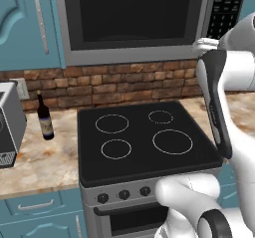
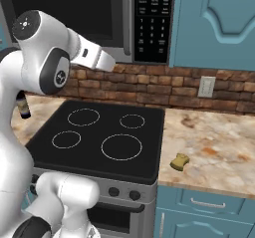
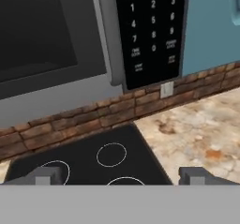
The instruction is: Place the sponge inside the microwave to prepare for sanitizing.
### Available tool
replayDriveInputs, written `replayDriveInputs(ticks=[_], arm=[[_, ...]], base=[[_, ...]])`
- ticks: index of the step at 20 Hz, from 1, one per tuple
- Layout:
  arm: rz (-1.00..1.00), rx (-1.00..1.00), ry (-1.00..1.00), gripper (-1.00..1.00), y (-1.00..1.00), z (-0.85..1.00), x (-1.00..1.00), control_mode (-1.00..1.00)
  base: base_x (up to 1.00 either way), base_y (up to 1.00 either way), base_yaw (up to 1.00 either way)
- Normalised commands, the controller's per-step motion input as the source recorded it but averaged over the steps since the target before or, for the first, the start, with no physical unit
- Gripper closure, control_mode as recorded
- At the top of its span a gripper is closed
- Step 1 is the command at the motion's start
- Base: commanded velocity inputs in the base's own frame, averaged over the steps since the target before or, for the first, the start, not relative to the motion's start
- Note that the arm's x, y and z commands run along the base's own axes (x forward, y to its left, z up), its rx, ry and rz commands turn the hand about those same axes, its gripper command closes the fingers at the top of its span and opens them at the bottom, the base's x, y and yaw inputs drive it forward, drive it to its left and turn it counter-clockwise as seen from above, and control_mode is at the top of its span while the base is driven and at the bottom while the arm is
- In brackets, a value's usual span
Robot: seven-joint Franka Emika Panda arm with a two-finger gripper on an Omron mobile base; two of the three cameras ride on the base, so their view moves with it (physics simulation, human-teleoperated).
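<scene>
Almost nothing of the task is done, as far as I can judge. The sponge (image 2: pixel 180 161) lies on the worktop (image 2: pixel 219 152) to the right of the stove (image 2: pixel 99 137), near the front edge of the worktop and just beside the stove's front right corner, and nothing touches it. The microwave (image 1: pixel 134 23) hangs above the stove with its door shut, so the dark window and the long grey handle (image 3: pixel 104 31) face the room. What is left, I think, is everything: the door must be pulled open, the sponge must be picked up from the worktop, carried up and put inside. The arm (image 2: pixel 45 58) is raised high over the stove; its upper part reaches forward toward the lower edge of the microwave, well above the burners. The hand looks forward and a little down, at the keypad (image 3: pixel 150 31), the brick wall and the back right part of the stove. The claw (image 3: pixel 120 176) is empty and its two fingers (image 3: pixel 44 176) stand wide apart, one at each side of the bottom of the hand view. It is well apart from the sponge, which lies lower and to the right.
</scene>
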Motion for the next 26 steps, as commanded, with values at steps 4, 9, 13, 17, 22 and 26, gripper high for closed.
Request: replayDriveInputs(ticks=[4,9,13,17,22,26], arm=[[-0.05,0.06,0.02,-1.0,-0.24,0.31,0.05,-1.0],[0.01,0.05,-0.01,-1.0,-0.26,0.01,0.24,-1.0],[0.08,0.0,-0.04,-1.0,-0.19,0.0,0.49,-1.0],[0.05,0.0,0.0,-1.0,-0.09,0.0,0.5,-1.0],[0.01,0.0,0.0,-1.0,-0.05,0.0,0.45,-1.0],[0.0,-0.01,0.0,-1.0,-0.01,0.0,0.47,-1.0]], base=[[0.0,0.0,0.0],[0.0,0.0,0.0],[0.0,0.0,0.0],[0.0,0.0,0.0],[0.0,0.0,0.0],[0.0,0.0,0.0]])
